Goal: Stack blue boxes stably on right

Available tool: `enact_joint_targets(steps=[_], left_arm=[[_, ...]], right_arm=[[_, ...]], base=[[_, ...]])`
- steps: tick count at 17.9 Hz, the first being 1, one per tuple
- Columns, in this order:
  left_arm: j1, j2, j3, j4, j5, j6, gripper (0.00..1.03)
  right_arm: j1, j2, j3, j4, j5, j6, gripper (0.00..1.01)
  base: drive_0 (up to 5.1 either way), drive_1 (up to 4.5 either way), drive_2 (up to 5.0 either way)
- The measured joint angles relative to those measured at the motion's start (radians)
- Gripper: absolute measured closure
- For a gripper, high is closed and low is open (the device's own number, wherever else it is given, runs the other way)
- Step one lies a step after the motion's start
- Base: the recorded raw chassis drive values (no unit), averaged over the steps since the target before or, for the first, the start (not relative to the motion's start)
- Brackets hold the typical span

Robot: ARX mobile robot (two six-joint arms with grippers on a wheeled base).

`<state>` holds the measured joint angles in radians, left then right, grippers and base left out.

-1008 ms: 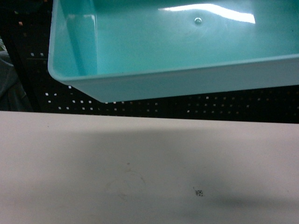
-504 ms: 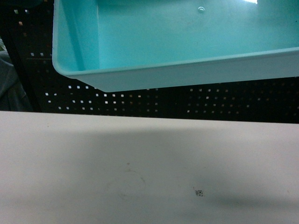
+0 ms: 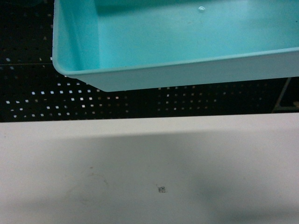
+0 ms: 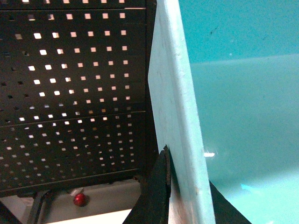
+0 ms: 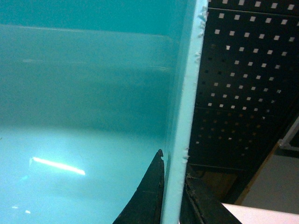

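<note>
Head view: pale table (image 3: 140, 163) fills the lower frame, a small square marker (image 3: 161, 189) low centre; beyond, black pegboard (image 3: 93, 100). Turquoise tub (image 3: 177, 42) hangs across the top, clear of the table. Left gripper (image 4: 184, 196) pinches its left wall; right gripper (image 5: 173, 196) pinches its right wall, fingers either side of the rim.

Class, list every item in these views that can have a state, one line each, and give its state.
Blue box: lifted clear of the table, open side up, nothing in it, held at both end walls.
Left gripper: shut on the blue box, fingers either side of its left wall.
Right gripper: shut on the blue box, fingers either side of its right wall.
Table: bare where visible, the box's shadow across it.
</note>
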<state>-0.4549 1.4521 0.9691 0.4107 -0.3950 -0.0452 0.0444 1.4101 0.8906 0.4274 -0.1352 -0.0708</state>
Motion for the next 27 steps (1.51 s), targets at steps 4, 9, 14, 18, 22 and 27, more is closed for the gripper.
enact_joint_targets(steps=[4,9,14,18,22,27], left_arm=[[0.0,0.0,0.0,0.0,0.0,0.001,0.98],[0.0,0.0,0.0,0.0,0.0,0.001,0.98],[0.0,0.0,0.0,0.0,0.0,0.001,0.98],[0.0,0.0,0.0,0.0,0.0,0.001,0.98],[0.0,0.0,0.0,0.0,0.0,0.001,0.98],[0.0,0.0,0.0,0.0,0.0,0.001,0.98]], right_arm=[[0.0,0.0,0.0,0.0,0.0,0.0,0.93],[0.0,0.0,0.0,0.0,0.0,0.0,0.93],[0.0,0.0,0.0,0.0,0.0,0.0,0.93],[0.0,0.0,0.0,0.0,0.0,0.0,0.93],[0.0,0.0,0.0,0.0,0.0,0.0,0.93],[0.0,0.0,0.0,0.0,0.0,0.0,0.93]], base=[[0.0,0.0,0.0],[0.0,0.0,0.0],[0.0,0.0,0.0],[0.0,0.0,0.0],[0.0,0.0,0.0],[0.0,0.0,0.0]])
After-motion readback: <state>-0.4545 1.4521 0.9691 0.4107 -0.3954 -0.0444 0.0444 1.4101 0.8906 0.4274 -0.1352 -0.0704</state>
